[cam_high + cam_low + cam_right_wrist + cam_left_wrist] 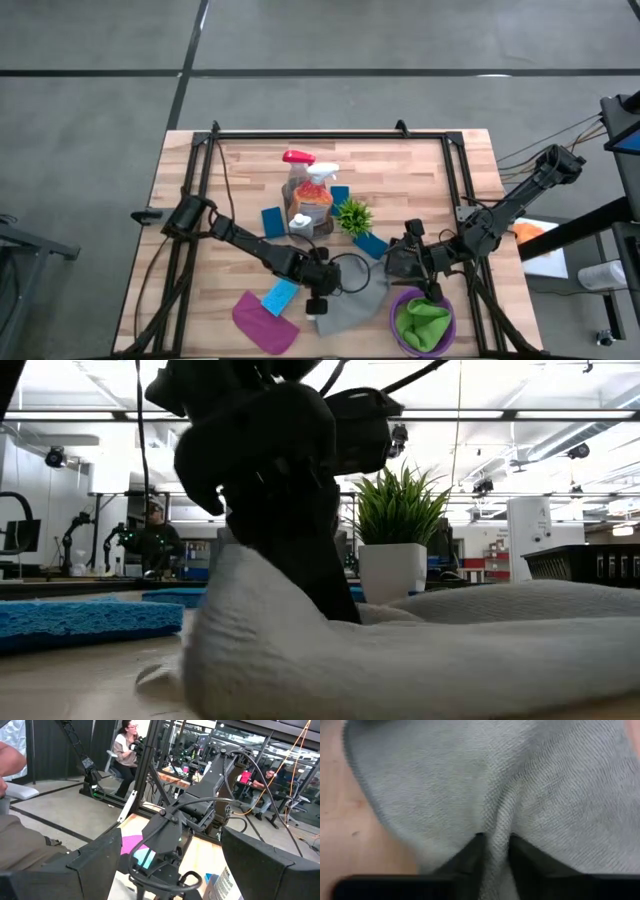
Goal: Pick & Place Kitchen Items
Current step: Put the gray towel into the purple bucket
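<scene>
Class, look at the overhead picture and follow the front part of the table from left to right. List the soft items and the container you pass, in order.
magenta cloth → blue sponge → grey cloth, pinched by the left gripper → purple bowl holding the green cloth

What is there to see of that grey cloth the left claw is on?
The grey cloth is a soft woven rag with a fine ribbed texture and a stitched edge. It lies crumpled on the wooden table near the front edge, beside the purple bowl. The left claw comes down on it from above and pinches a fold of it between its two dark fingers, so the fabric bunches into a ridge there. The rest rests rumpled on the wood.
</scene>
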### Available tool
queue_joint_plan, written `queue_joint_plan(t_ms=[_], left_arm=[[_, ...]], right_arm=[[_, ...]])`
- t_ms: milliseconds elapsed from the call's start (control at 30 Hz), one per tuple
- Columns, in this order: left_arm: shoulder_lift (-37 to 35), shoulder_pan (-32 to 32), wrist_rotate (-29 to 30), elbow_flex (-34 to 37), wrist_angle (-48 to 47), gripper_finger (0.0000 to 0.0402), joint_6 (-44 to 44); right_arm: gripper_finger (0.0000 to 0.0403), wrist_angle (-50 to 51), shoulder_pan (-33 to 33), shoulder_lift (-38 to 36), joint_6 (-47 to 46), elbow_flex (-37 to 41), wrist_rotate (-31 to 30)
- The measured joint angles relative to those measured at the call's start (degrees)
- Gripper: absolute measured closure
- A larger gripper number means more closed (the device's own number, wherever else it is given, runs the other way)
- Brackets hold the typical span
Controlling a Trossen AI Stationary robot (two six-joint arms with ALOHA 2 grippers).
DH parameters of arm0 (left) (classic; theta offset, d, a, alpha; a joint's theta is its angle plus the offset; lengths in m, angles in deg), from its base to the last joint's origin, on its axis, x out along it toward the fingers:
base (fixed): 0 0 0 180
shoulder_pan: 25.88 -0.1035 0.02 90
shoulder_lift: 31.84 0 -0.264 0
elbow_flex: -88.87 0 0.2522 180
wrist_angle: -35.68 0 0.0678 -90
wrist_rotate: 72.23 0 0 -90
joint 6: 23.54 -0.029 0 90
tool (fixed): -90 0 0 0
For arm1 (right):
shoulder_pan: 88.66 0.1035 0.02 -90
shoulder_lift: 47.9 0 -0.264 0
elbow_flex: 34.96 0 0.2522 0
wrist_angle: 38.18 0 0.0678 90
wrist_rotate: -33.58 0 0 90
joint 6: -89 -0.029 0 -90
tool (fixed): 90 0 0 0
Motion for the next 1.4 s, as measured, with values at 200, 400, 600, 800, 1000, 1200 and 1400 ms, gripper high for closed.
queue_joint_plan(t_ms=[200, 400, 600, 800, 1000, 1200, 1400], left_arm=[[-1.6, -0.6, -0.7, 0.2, -3.5, 0.039, -0.3], [-6.2, -0.6, -0.7, 0.1, -6.5, 0.0397, -2.2], [-12.1, -0.9, -0.3, 0.1, -8.2, 0.0397, -5.1], [-19.0, -1.3, 2.6, 0.0, -5.7, 0.0397, -6.7], [-24.2, -0.8, 8.0, 0.3, -1.6, 0.0397, -10.6], [-27.7, -0.9, 11.0, 0.3, 4.5, 0.0397, -15.3], [-28.5, -1.0, 11.0, 0.3, 9.5, 0.0397, -19.0]], right_arm=[[0.0069, 0.0, 0.0, 0.0, 0.0, 0.0, 0.0], [0.0069, 0.1, 0.0, 0.0, 0.0, 0.0, 0.0], [0.0069, 0.0, 0.0, 0.0, 0.0, 0.0, 0.0], [0.0069, 0.0, 0.0, 0.0, 0.0, 0.0, 0.0], [0.0069, 1.3, 0.0, 0.0, -1.7, 0.0, 0.5], [0.0069, 2.2, -0.5, 3.3, -4.8, 0.0, 1.0], [0.0069, 2.2, -3.3, 9.2, -5.8, -3.0, -0.8]])
